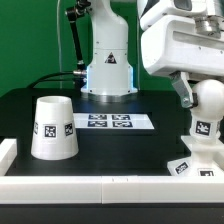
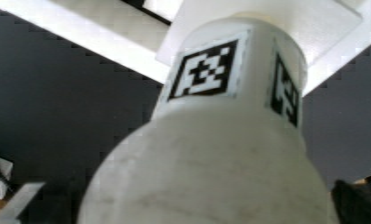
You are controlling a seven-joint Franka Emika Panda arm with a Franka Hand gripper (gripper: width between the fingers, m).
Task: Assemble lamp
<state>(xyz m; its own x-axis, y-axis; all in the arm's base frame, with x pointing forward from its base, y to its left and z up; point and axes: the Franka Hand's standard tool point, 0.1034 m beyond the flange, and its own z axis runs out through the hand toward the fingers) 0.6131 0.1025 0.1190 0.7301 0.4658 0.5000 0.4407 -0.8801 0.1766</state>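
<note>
Reading the exterior view as a clock face, the end effector [image 1: 196,98] hangs at about 3 o'clock. It is open beside the round head of the bulb [image 1: 204,127], with one dark finger near the head's side; the other finger is hidden behind it. The bulb stands upright with its foot at the base [image 1: 195,166], which sits at roughly 4 o'clock near the front edge of the tabletop [image 1: 120,150]. Whether the foot is seated in the base's socket or only resting on it cannot be told. In the wrist view the bulb [image 2: 208,140] covers the middle, so the joint itself is out of sight there too. The main risk, as I judge it, is cross-threading or a tilted entry. If the bulb leans while it is turned or pressed, it could jam, or it could drag the light base across the dark surface toward the rim. The smooth rounded head is also a poor grip, and a slip could leave the bulb half-seated and toppling once let go. The shade [image 1: 55,128] waits mouth-down at 9 o'clock, well apart from the bulb, with the marker board [image 1: 112,122] between them; it is not in the way.
</note>
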